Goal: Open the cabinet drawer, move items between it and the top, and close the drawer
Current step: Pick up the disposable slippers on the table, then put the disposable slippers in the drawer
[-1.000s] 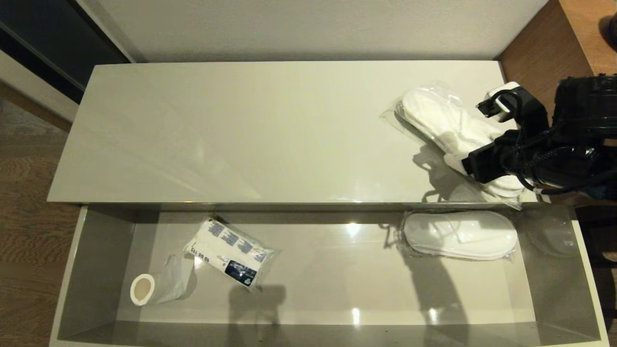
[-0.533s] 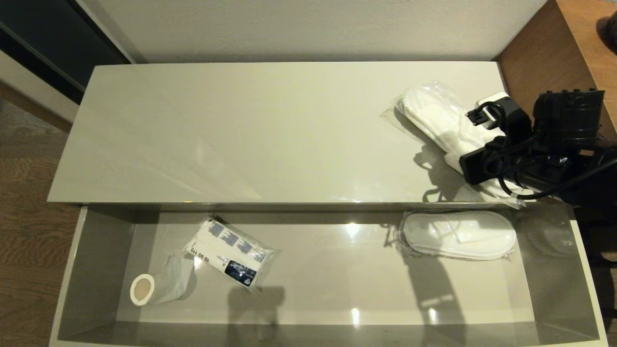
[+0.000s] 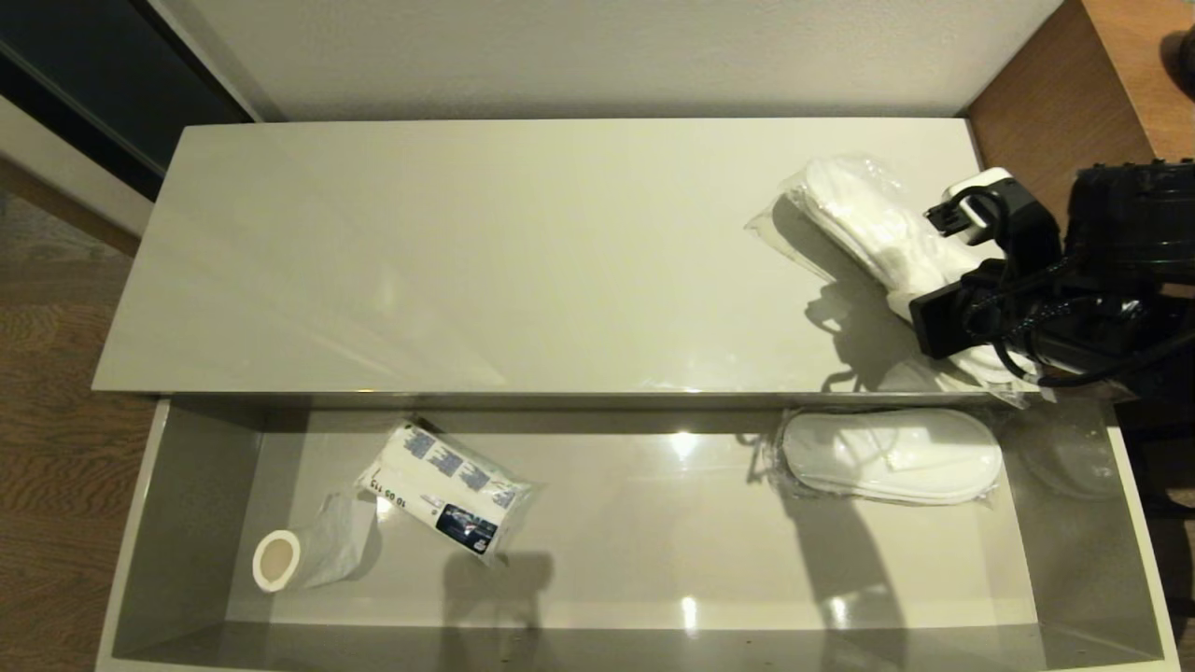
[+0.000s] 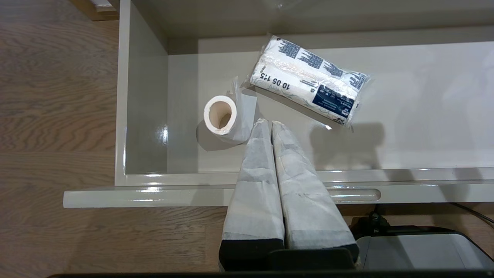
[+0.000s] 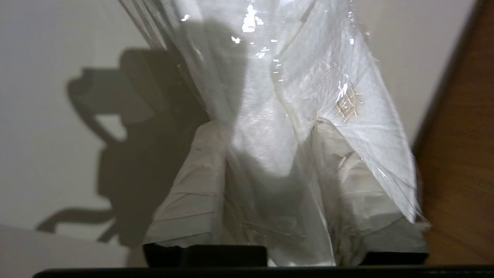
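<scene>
Head view: cabinet drawer point(image 3: 177, 523) pulled fully out below the top point(image 3: 467, 261). Right gripper point(image 3: 971, 322) sits over the right end of the top, its black arm coming in from the right edge. A bagged pair of slippers point(image 3: 878, 233) lies on the top, running from directly under the gripper away toward the back-left; the gripper covers the pkg's near end. The jaw state can't be read from here. Second slippers pkg point(image 3: 892, 457) lies in the drawer just below and in front of the gripper, flat, near the drawer's right end. Far off to the gripper's left, at the drawer's other end: toilet-paper roll point(image 3: 280, 560) standing on end with loose tail, and a white packet w/ blue print point(image 3: 448, 490) just beside it, tail nearly touching. Wood desk point(image 3: 1055, 103) behind the gripper, to the right of the top. Left arm not in this view.

Left wrist view: left gripper point(image 4: 268, 125) parked above the drawer's front edge, fingers pressed together, holding nothing. Roll point(image 4: 222, 116) just off the fingertips to one side, apart from them; packet point(image 4: 308, 83) just beyond the tips. Wood floor point(image 4: 58, 96) alongside the drawer.

Right wrist view: right gripper point(image 5: 266, 127) has fingers point(image 5: 200, 166) set apart w/ the slippers pkg point(image 5: 278, 77) between them; clear plastic drapes over both pads. Whether they pinch it or only straddle it can't be told. The top point(image 5: 38, 135) lies under it, w/ gripper shadow.
</scene>
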